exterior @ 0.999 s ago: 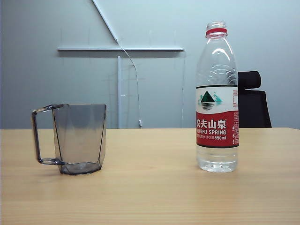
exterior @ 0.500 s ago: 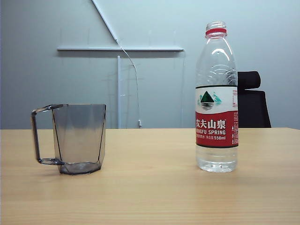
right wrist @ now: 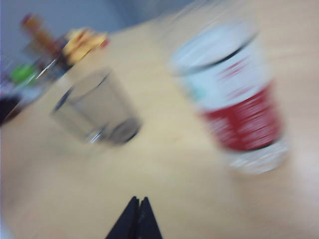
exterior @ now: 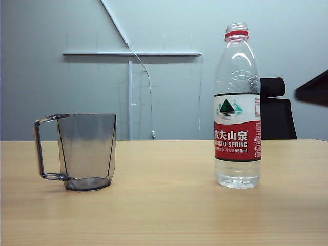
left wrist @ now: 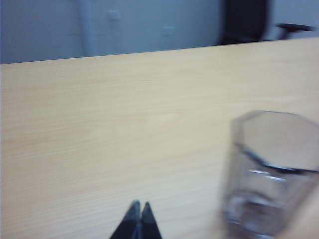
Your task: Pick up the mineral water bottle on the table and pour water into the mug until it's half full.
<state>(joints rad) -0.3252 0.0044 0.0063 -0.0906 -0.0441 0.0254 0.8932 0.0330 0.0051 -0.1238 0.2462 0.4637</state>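
**A:** What stands on the table (exterior: 164, 215)?

**B:** A wide light-wood tabletop with two things on it. On the left stands the mug (exterior: 86, 151), smoky grey see-through plastic with faceted sides, upright, its thin angular handle pointing left. On the right, well apart from it, stands the mineral water bottle (exterior: 237, 107), tall and clear, upright, with a red neck ring and a white-and-red label carrying a green mountain logo and the words "NONGFU SPRING". No cap shows on its mouth.

**A:** Is there water in either?

**B:** I cannot tell the bottle's level. The mug looks empty.

**A:** Where are the two claws?

**B:** Neither touches anything. The left gripper (left wrist: 139, 205) shows in its wrist view as two dark fingertips pressed together, closed on nothing, above bare wood, with the mug (left wrist: 271, 172) near it. The right gripper (right wrist: 139, 200) looks the same in its own, very blurred view: tips together, nothing between them, the bottle (right wrist: 234, 94) and the mug (right wrist: 97, 107) both beyond it.

**A:** Do the arms show from the outside camera?

**B:** Only a dark blurred shape (exterior: 312, 89) at the right edge, above table height and right of the bottle (which part it is I cannot tell). Behind the bottle is a black office chair (exterior: 277, 115) against a grey wall.
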